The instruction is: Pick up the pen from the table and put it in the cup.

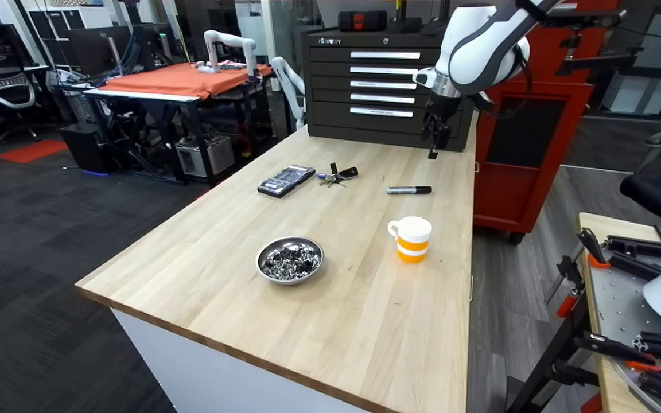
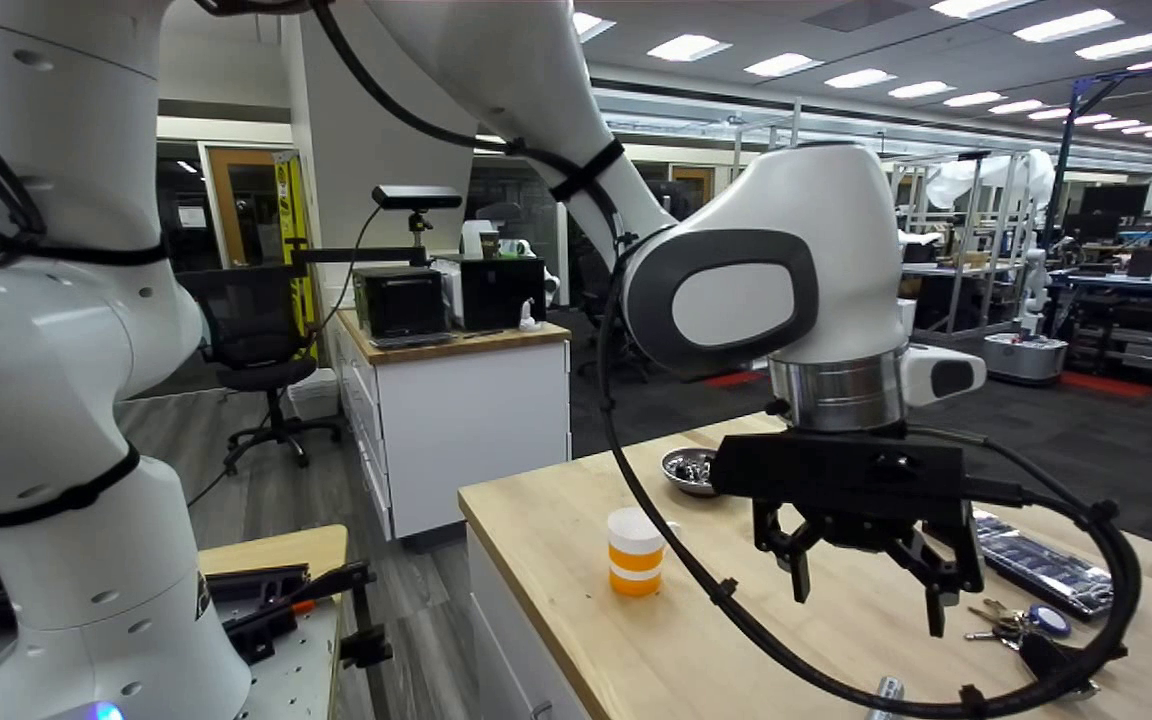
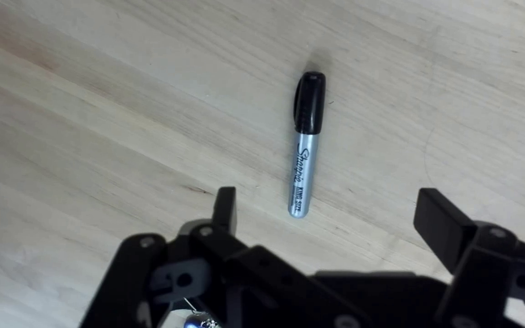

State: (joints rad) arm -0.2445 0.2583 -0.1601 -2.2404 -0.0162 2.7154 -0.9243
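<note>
Biggest of the lot was the desk [image 1: 353, 332], pale planks across the top and a white base beneath! Over it reached the arm [image 2: 846, 230], white with dark grey trim, bent at the wrist in an exterior view. At the far end of those planks stood the chest [image 1: 385, 92], dark, silver handles down its front.

Then the pincer [image 2: 868, 598], up in the air above the desk, its 2 jaws pointing down and spread well apart, and the wrist view backed that up with a broad gap between them!

Down a size came the case [image 1: 286, 181], flat and dark, lying near a long edge of the desk. The bowl [image 1: 288, 281] followed, round and shiny, loaded with silver and black bits [image 1: 291, 261], well apart from the case. And there was the cup [image 1: 412, 246], standing near the opposite long edge, white up top, orange and white bands below, handle out to the side! The keys [image 1: 333, 178] lay in a loose bunch just beside the case.

Smallest of all, the pen [image 3: 307, 146]: silver barrel, black cap, Sharpie lettering along its side! It lay flat on the desk, between the cup and the chest in an exterior view and apart from each. In the wrist view its barrel end showed between the jaws, its cap pointing to the top, with the pincer above it and apart from it.
</note>
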